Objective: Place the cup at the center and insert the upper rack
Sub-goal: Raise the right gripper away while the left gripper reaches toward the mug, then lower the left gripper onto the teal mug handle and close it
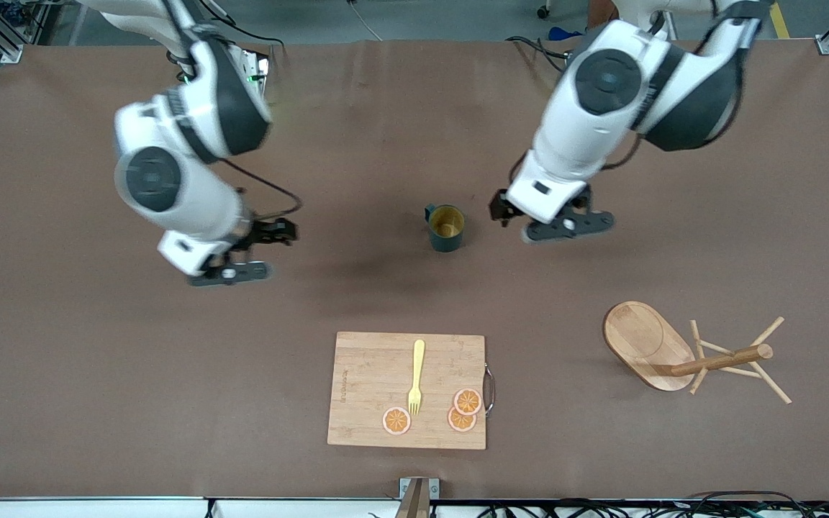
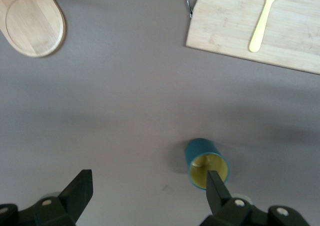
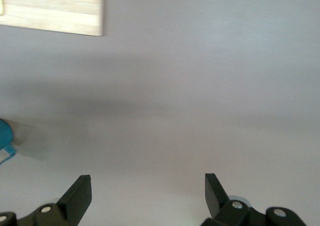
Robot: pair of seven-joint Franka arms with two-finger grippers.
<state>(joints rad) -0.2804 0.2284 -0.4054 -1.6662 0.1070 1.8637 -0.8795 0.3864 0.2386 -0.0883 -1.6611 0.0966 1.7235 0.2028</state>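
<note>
The bench carries a board near the front camera. The rack stands upright toward the left arm's end. The cup stands upright mid-bench. The left tool and right tool are held wide, empty, over bare bench.

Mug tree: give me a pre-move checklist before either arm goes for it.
1. Cup upright near the table's middle: ok.
2. Upper rack standing on its base: ok; it stands upright toward the left arm's end, nearer the front camera than the cup.
3. Left gripper open and empty, over bare table beside the cup: ok.
4. Right gripper open and empty, moving over bare table toward the right arm's end: ok.
5. Cutting board apart from the rack: ok.
6. Which rack part is easiest to grip: cannot tell.
</note>
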